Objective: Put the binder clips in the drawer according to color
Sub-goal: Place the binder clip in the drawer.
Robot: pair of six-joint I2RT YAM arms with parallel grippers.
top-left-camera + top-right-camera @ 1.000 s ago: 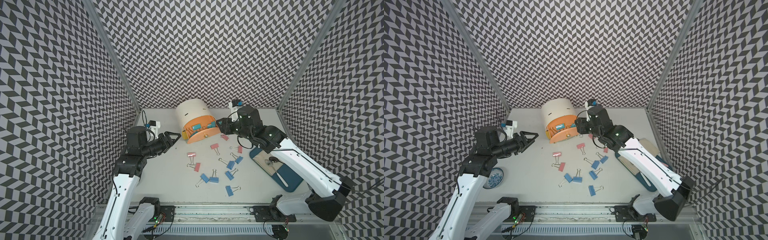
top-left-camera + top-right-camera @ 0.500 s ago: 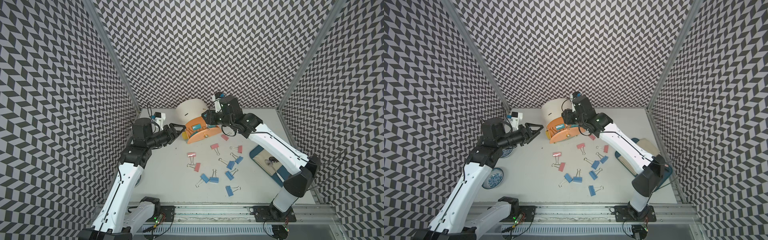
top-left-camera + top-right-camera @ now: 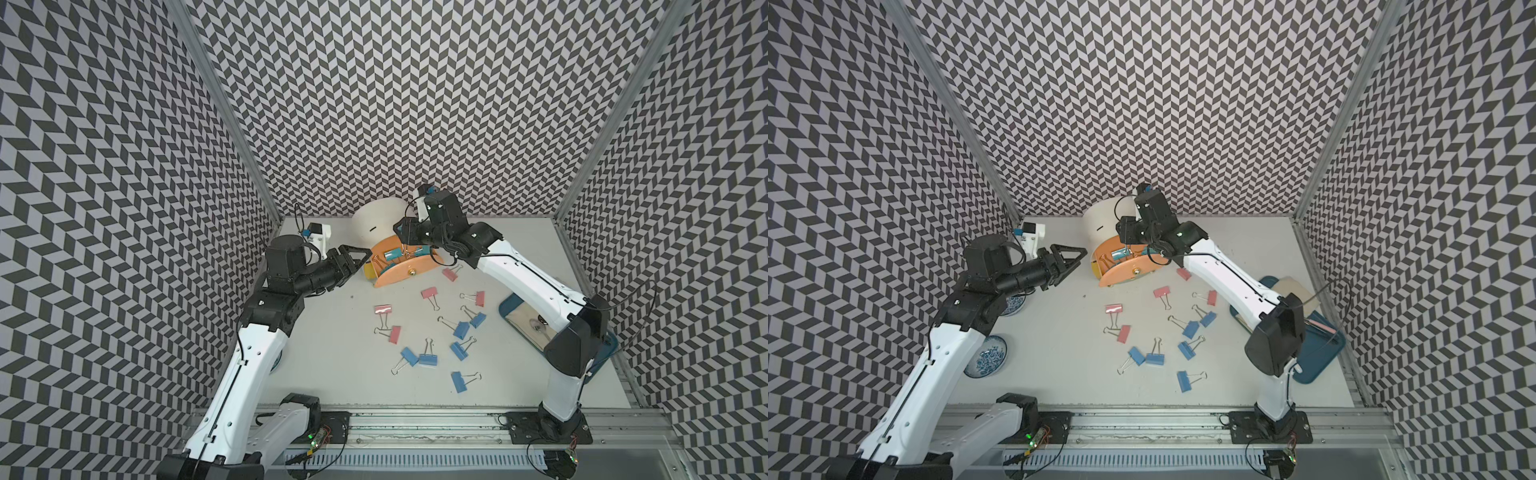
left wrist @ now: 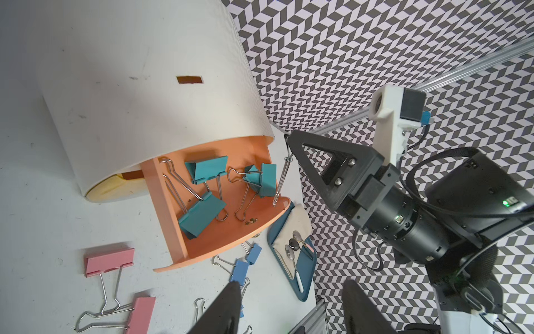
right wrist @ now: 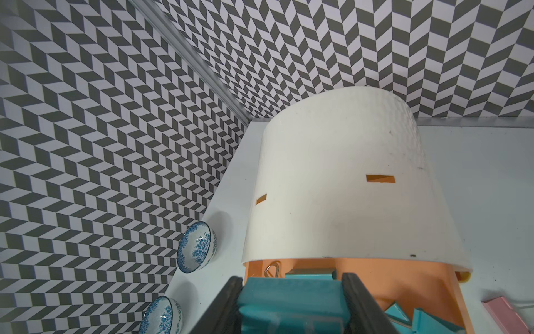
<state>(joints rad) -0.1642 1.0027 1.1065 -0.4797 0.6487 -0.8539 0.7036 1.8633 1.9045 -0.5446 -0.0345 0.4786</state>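
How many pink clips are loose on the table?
5 pink binder clips: one beside the orange drawer, two mid-table, two toward the left arm. The right arm may hide more.

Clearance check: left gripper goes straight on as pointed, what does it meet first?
Likely the near end of the open orange drawer, just ahead of the left gripper. Height unclear: it might clear the rim toward the right gripper and its teal binder clip.
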